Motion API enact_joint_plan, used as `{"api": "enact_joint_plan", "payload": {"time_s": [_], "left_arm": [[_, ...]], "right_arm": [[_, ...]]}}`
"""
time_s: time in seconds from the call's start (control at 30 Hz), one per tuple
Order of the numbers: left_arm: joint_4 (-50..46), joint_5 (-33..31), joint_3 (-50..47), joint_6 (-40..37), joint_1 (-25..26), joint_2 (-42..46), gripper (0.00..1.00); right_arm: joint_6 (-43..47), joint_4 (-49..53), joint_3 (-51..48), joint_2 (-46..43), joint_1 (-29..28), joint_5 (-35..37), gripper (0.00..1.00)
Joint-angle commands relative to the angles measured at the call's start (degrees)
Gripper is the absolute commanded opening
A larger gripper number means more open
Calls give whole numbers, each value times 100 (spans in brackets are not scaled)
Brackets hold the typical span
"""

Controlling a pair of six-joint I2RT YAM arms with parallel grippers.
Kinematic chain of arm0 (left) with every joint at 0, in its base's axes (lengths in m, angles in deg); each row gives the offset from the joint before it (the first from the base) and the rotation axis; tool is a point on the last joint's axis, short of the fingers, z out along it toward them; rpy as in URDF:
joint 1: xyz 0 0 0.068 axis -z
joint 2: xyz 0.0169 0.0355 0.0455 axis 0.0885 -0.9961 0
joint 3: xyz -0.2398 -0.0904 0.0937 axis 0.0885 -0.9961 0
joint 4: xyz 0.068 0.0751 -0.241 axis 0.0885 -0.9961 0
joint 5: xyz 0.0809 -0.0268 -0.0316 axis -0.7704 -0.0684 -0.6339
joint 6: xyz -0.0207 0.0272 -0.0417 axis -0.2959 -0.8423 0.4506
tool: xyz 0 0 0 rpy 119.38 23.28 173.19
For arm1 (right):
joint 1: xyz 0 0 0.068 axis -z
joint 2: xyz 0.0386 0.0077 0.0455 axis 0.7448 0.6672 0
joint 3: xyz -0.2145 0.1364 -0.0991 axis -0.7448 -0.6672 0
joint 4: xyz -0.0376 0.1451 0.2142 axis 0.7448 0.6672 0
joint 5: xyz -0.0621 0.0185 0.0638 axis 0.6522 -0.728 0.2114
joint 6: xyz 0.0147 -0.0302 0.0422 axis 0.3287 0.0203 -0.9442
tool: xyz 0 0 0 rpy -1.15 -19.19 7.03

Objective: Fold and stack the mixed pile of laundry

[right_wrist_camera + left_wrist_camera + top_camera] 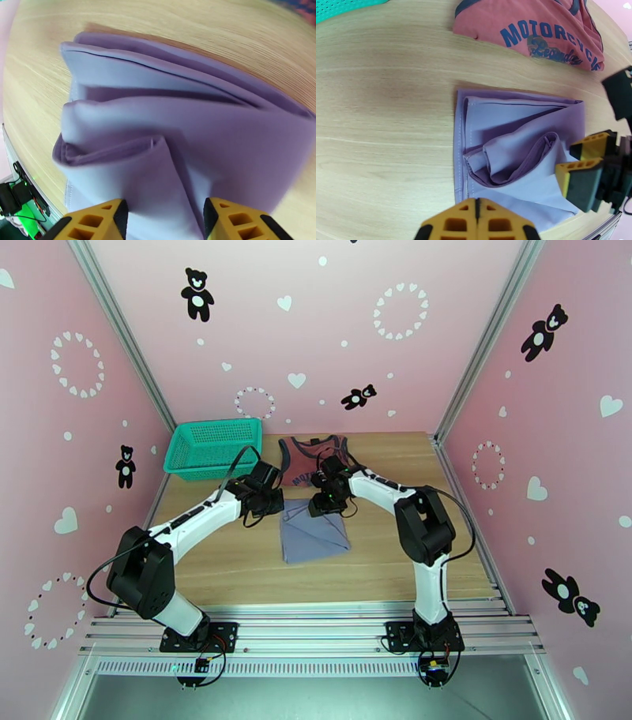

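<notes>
The grey-lavender shirt (314, 534) lies folded into a rough square at mid-table, with a loose raised fold (521, 158) on top. Behind it the rust-red tank top (311, 461) lies flat, its navy lettering (549, 37) facing up. My left gripper (267, 499) is shut and holds nothing. It hovers over bare wood just left of the shirt's far corner, and its fingertips (476, 219) are pressed together. My right gripper (328, 504) is at the shirt's far right edge. Its fingers (98, 221) stand apart with lavender cloth between them; whether they pinch it I cannot tell.
A teal mesh basket (212, 447) stands at the back left of the wooden table (237, 564). Pink walls close in the left, right and back sides. The metal rail with the arm bases (316, 631) runs along the near edge.
</notes>
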Motion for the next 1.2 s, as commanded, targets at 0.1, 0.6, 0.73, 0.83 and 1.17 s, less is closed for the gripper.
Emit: {"api": "enact_joint_plan", "payload": {"time_s": [0.1,0.6,0.73,0.83,1.17], "left_arm": [[45,95,-152,108,-11,196,0],[67,24,-178,64,-7,318,0],[109,53,-244,55,-5,331,0],[116,64,-288,37,-4,357,0],[151,45,-363,94,-10,398,0]], "right_arm": [[267,-33,172,131,-5,-515,21],[-939,-318,-1122,-1841,-1099,1662,0],[-1119,-532,-1549,-2015,-1455,1735,0],[-1091,-554,-1782,-2120,-1691,1663,3],[-846,-608,-2434,-2639,-2048,718,40]]}}
